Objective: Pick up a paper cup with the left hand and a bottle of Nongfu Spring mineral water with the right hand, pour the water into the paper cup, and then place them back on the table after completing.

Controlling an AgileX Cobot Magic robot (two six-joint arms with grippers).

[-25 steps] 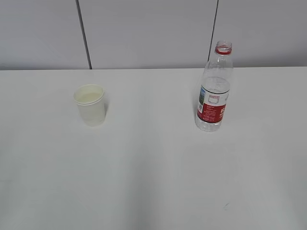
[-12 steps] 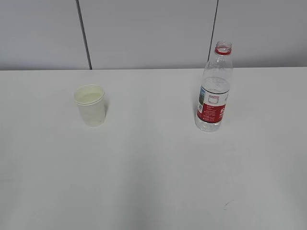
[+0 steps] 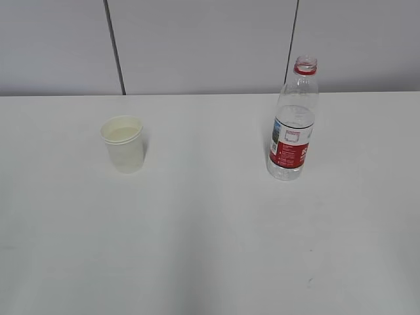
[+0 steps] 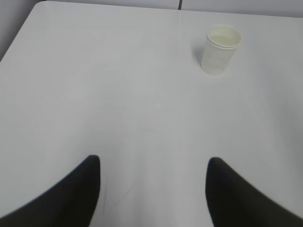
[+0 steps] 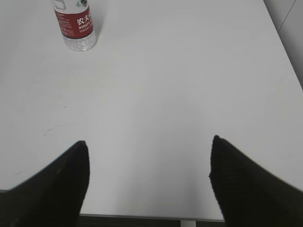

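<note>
A white paper cup (image 3: 123,144) stands upright on the white table (image 3: 210,243) at the left; it also shows far ahead in the left wrist view (image 4: 220,49). A clear uncapped water bottle (image 3: 293,121) with a red label stands upright at the right; its lower part shows in the right wrist view (image 5: 75,23), with clear water in its base. My left gripper (image 4: 154,163) is open and empty, low over bare table, well short of the cup. My right gripper (image 5: 149,144) is open and empty near the table's front edge, far from the bottle. Neither arm shows in the exterior view.
A grey panelled wall (image 3: 197,46) with two dark seams rises behind the table. The table's front edge (image 5: 151,218) shows under my right gripper, and its right edge (image 5: 284,52) runs along that view. Faint scuff marks (image 5: 57,127) lie on the tabletop.
</note>
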